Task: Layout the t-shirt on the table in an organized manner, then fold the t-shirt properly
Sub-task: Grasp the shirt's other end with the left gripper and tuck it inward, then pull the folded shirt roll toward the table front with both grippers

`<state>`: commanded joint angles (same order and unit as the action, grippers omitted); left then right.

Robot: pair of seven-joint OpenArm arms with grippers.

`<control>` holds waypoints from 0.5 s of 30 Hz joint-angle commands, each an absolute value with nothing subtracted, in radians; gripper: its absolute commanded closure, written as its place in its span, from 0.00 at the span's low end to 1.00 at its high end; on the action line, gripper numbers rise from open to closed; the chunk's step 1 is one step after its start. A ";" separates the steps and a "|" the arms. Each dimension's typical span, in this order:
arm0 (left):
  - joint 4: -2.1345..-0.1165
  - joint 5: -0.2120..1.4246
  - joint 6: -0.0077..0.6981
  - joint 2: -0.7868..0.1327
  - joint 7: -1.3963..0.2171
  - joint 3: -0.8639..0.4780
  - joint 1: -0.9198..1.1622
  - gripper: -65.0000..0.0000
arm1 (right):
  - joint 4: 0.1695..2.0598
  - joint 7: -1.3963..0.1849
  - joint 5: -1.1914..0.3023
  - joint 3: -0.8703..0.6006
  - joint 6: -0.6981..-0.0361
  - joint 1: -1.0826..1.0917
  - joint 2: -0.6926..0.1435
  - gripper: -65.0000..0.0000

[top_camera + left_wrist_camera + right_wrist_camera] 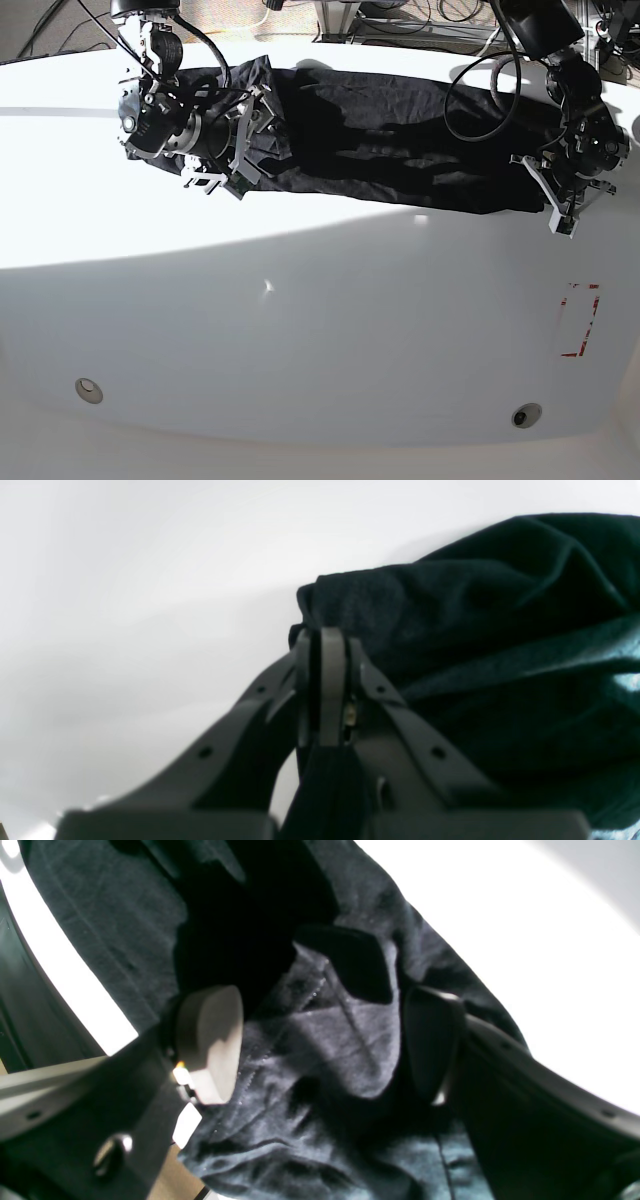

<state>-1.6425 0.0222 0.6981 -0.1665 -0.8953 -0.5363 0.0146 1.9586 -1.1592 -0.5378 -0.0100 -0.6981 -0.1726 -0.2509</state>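
Observation:
The black t-shirt [390,140] lies stretched in a long wrinkled band across the far part of the white table [320,330]. At the band's right end, my left gripper [553,205] is shut on the cloth; the left wrist view shows its fingers [332,650] pinching a fold of the t-shirt [500,645], and that gripper [322,637] stands over white tabletop. My right gripper [252,135] is at the band's left end. In the right wrist view this gripper [320,1040] is open, its two pads spread wide just above crumpled t-shirt [325,1040] fabric.
A red dashed rectangle mark [578,320] sits near the table's right edge. Two round metal discs [88,389] [525,414] lie near the front edge. Cables and equipment stand behind the table's far edge.

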 joint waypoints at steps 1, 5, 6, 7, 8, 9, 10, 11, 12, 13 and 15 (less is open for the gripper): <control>-1.643 0.022 0.698 -0.168 -0.897 -0.538 0.015 1.00 | 1.959 -1.159 -0.538 -0.010 -0.698 -0.173 -0.251 0.25; -1.669 0.022 0.698 -0.171 -0.897 -0.541 0.019 1.00 | 1.959 -1.159 -0.538 -0.010 -0.698 -0.171 -0.251 0.25; -1.687 0.022 0.698 -0.171 -0.898 -0.541 0.028 1.00 | 1.959 -1.159 -0.538 -0.010 -0.698 -0.171 -0.251 0.25; -1.704 0.022 0.698 -0.171 -0.898 -0.541 0.041 1.00 | 1.959 -1.159 -0.538 -0.010 -0.698 -0.171 -0.251 0.25; -1.725 0.022 0.698 -0.171 -0.898 -0.541 0.051 1.00 | 1.952 -1.159 -0.538 -0.010 -0.698 -0.171 -0.251 0.25; -1.738 0.022 0.698 -0.171 -0.898 -0.541 0.056 1.00 | 1.948 -1.159 -0.538 -0.010 -0.698 -0.171 -0.251 0.25; -1.758 0.022 0.698 -0.171 -0.898 -0.538 0.064 1.00 | 1.939 -1.159 -0.538 -0.010 -0.698 -0.171 -0.251 0.25; -1.773 0.022 0.698 -0.171 -0.900 -0.536 0.073 1.00 | 1.933 -1.159 -0.538 -0.010 -0.698 -0.170 -0.251 0.25; -1.787 0.022 0.698 -0.171 -0.906 -0.536 0.081 1.00 | 1.926 -1.159 -0.538 -0.010 -0.698 -0.163 -0.251 0.25; -1.794 0.022 0.698 -0.171 -0.917 -0.535 0.085 1.00 | 1.920 -1.159 -0.538 -0.010 -0.698 -0.159 -0.251 0.25; -1.811 0.022 0.698 -0.171 -0.963 -0.536 0.093 1.00 | 1.911 -1.159 -0.538 -0.010 -0.698 -0.154 -0.251 0.25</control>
<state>-1.8113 0.0222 0.6981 -0.1711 -0.9628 -0.5363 0.0928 1.9110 -1.1592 -0.5378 -0.0100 -0.6981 -0.1542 -0.2509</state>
